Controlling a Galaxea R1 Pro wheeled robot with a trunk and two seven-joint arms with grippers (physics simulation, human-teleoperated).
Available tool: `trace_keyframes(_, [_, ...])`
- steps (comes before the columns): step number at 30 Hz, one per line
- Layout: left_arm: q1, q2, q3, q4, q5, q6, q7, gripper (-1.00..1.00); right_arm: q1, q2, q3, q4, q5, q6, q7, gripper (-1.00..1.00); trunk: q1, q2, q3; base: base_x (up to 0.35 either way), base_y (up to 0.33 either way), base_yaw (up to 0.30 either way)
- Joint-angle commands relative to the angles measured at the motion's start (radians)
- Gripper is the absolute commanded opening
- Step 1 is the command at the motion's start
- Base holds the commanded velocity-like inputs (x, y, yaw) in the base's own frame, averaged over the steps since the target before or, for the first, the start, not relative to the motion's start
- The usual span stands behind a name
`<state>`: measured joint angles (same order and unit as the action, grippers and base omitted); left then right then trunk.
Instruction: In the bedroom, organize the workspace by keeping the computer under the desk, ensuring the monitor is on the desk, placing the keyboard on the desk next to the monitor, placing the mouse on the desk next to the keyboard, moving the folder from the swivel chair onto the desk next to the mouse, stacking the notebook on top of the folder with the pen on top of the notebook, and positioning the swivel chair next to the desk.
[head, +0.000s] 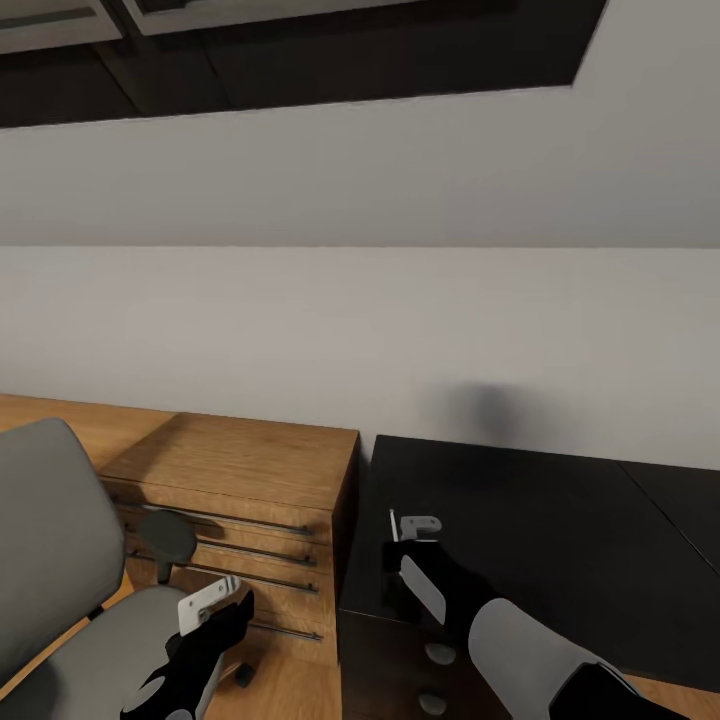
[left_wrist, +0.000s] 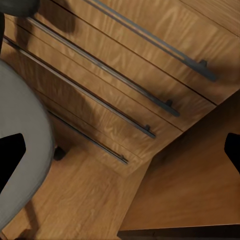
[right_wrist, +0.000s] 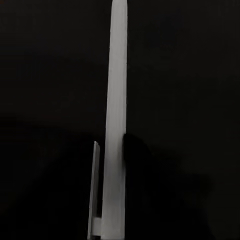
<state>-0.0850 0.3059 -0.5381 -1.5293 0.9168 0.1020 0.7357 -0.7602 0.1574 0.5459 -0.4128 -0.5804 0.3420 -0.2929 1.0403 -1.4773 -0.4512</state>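
One pen is seen pinched in the right fingers, its long axis running out along them, held over the bare black worktop. Left fingers are spread over the chair seat, beside the dresser. No notebook is seen, so placement direction cannot be told.

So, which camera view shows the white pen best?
The right wrist view: the pen runs long and bright against the black desk, gripped in the right hand. In the head view, the right hand is above the desk, but the pen itself shows only as a thin white sliver.
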Motion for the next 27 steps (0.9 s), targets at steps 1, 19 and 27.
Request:
trace_keyframes(1, [-0.001,0.001,-0.002,-0.002,0.002,0.004,0.007,1.00,-0.001,-0.001,0.008,-0.001,-0.017,0.005,-0.009,-1.00,0.000,-0.001,-0.001,0.000,0.000,0.000])
trace_keyframes(19, [-0.001,0.002,-0.003,0.001,0.003,0.005,0.004,1.00,-0.001,-0.001,0.008,-0.001,-0.018,0.006,-0.008,-1.00,-0.015,0.027,0.011,0.000,0.000,0.000])
trace_keyframes(27, [-0.001,0.002,-0.003,0.001,0.007,0.005,0.004,1.00,-0.001,-0.001,0.008,-0.003,-0.016,0.005,-0.008,-1.00,-0.046,0.083,0.036,-0.001,0.000,0.000])
